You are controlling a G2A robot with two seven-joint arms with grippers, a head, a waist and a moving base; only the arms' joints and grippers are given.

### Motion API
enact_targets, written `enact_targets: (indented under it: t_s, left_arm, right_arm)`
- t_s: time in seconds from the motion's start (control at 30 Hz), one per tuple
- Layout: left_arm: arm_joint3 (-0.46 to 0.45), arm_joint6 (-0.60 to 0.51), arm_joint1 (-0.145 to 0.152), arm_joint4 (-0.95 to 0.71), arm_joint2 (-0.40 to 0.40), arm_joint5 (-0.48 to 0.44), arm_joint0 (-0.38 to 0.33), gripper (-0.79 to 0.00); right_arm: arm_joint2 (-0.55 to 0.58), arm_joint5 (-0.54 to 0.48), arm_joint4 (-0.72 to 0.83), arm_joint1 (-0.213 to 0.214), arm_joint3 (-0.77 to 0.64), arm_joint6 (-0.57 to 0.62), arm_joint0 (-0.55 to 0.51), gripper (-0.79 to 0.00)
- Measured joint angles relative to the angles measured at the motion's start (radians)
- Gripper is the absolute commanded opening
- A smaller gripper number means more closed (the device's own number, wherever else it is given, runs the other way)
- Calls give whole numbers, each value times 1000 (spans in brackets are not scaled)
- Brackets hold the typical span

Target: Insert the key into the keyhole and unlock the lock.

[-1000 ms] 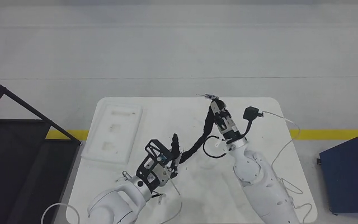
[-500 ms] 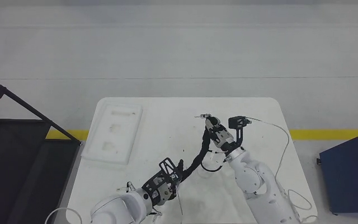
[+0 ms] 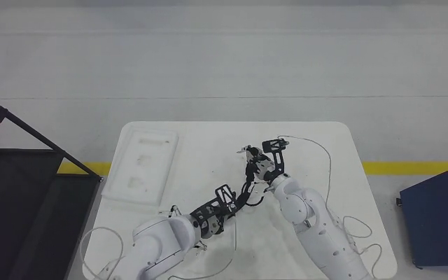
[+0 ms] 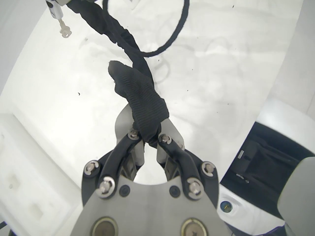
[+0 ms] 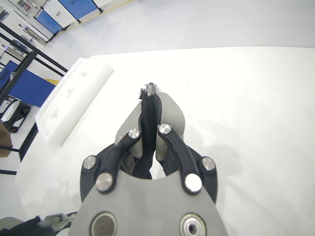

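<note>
foam tray (image 3: 143, 164): parked at the left edge of the worktop (image 3: 210, 143). I'm using it as the reference for everything else.
left tool (image 4: 147, 126): well right of the tray, on the robot's side of it. It's clamped tight on one end of the lock's black fabric sleeve. The arm comes in low from the near-left, wrist aimed up towards the other arm. My guess is it's just anchoring that end so the thing can't swing.
lock (image 4: 137, 92): strung between both tools, right of the tray, and looks lifted off the worktop.
key (image 4: 64, 30): further right of the tray. It's poking out of the silver cylinder (image 4: 53, 7) and looks already seated, but I can't tell how deep.
right tool (image 5: 151, 114): farthest from the tray, pinched shut on the sleeve right behind the cylinder. The wrist faces back towards the tray, probably to keep the key end exposed.
next: turning the key needs a free tool, I reckon.
</note>
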Motion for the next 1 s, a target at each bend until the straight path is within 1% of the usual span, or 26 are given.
enact_targets:
  t_s: [0.17,0.33,0.37,0.4,0.43,0.6,0.7,0.8,0.9,1.0]
  left_arm:
    - [47,-74,-9,13,47,-1,-45,-785]
    - [90,-110,-9,30,29,4,-75,-785]
    - [98,-119,-8,35,22,1,-80,-748]
    - [103,-123,-8,40,17,0,-85,-554]
    - [109,-121,-8,45,12,2,-90,0]
    - [155,-96,-12,56,9,23,-111,0]
    - [183,-106,-15,81,8,42,-129,0]
    - [186,-121,-15,97,5,47,-138,0]
    - [156,-141,-12,130,-18,47,-140,0]
    - [84,-150,-6,178,-61,59,-130,0]
  right_arm:
    - [-8,26,-27,-2,2,41,6,-785]
    - [0,29,-44,0,-9,53,-5,-785]
    - [1,29,-46,0,-11,57,-8,-785]
    - [1,29,-46,0,-12,61,-10,-785]
    - [0,29,-49,0,-14,66,-12,-785]
    - [-1,32,-48,-1,-20,86,-13,-785]
    - [2,36,-51,-1,-25,95,-16,-785]
    - [8,38,-54,0,-35,103,-24,-785]
    - [13,40,-59,1,-44,113,-32,-785]
    - [15,48,-69,3,-52,131,-40,-785]
